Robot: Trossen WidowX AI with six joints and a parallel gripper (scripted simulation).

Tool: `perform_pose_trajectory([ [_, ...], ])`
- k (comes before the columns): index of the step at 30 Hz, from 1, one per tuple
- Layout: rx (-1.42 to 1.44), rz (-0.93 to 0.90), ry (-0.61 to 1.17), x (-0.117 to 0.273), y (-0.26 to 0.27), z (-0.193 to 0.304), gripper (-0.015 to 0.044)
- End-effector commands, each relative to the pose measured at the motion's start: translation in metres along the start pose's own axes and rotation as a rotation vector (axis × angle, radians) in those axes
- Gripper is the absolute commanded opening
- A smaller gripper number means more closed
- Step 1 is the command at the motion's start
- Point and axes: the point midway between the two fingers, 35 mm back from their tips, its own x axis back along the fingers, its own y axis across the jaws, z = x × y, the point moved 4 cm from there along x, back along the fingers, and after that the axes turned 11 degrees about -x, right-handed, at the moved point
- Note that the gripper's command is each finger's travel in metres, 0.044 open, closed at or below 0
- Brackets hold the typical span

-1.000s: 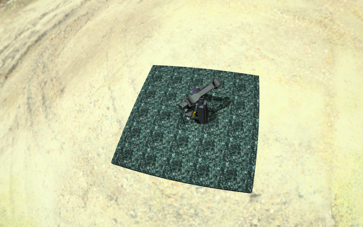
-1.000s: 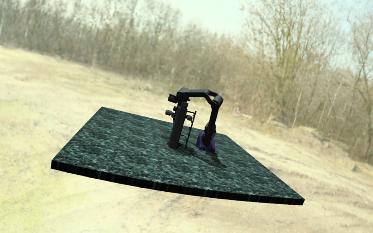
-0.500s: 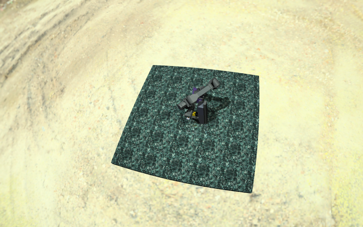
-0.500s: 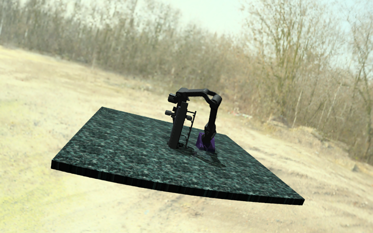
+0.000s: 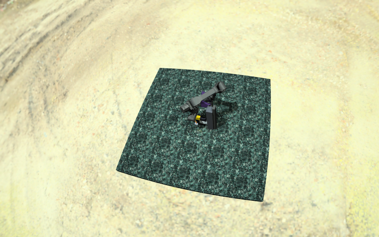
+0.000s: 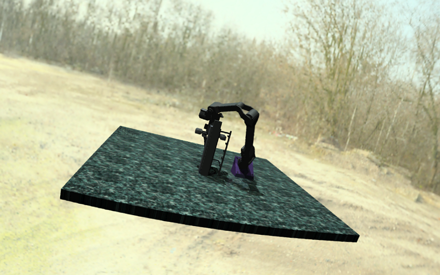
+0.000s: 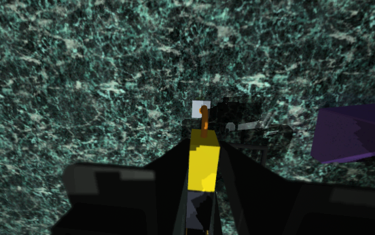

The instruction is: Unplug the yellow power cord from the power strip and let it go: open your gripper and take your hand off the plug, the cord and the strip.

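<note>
In the wrist view, the dark green marbled table (image 7: 85,68) fills the left and the background. At the middle the tool (image 7: 203,166) is clamped on the yellow plug (image 7: 203,159), one dark finger (image 7: 170,163) pressed to its left face and the other to its right. From the plug's far end a short orange cord (image 7: 204,122) runs to a small pale square (image 7: 197,108) on the table beneath. Just right of the plug lies a dark, shadowy shape with a thin frame (too dim to make out). At the far right edge sits the purple base (image 7: 343,132).

In the top view the plug (image 5: 197,117) shows as a small yellow spot just left of the upright dark power strip (image 5: 211,117), with the arm (image 5: 204,96) reaching over from behind. Whether the plug's prongs are seated in the strip cannot be told from here.

In the exterior view the strip (image 6: 209,148) stands upright on the table (image 6: 144,181), the arm arching over its top from the purple base (image 6: 242,168) to its right.
</note>
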Motion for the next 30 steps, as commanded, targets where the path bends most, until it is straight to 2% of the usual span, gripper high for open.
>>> perform_pose_trajectory([
  [1, 0.007, 0.001, -0.003, 0.000, 0.000, 0.000, 0.0053],
  [12, 0.007, 0.001, -0.002, 0.000, 0.000, 0.002, 0.0341],
  [16, 0.007, 0.000, -0.004, 0.005, 0.006, -0.018, 0.0440],
  [20, 0.007, 0.000, -0.005, 0.012, 0.012, -0.054, 0.0440],
  [30, 0.008, 0.000, -0.005, 0.012, 0.012, -0.057, 0.0440],
])
